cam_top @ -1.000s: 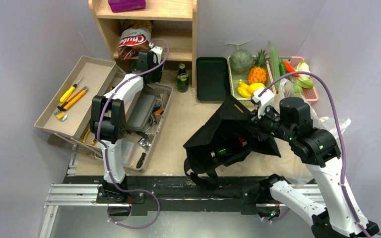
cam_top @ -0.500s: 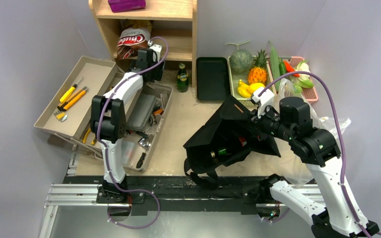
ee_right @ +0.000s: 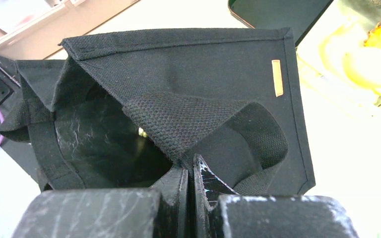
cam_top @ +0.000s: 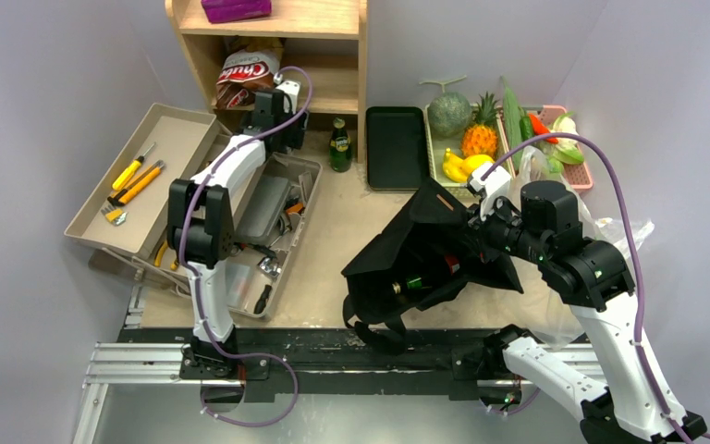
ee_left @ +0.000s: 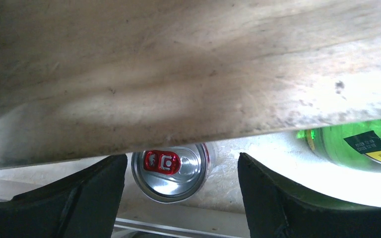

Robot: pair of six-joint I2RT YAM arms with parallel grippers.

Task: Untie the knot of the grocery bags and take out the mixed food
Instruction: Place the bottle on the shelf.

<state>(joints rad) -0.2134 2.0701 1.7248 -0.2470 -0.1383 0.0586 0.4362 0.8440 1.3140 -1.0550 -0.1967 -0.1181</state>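
pinching black bag (ee_right: 188, 69) fold, right fingers (ee_right: 172, 194)

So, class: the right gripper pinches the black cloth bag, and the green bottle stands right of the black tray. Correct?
Not quite. The top view shows the green bottle left of the black tray, not right. The right gripper does pinch the black cloth bag.
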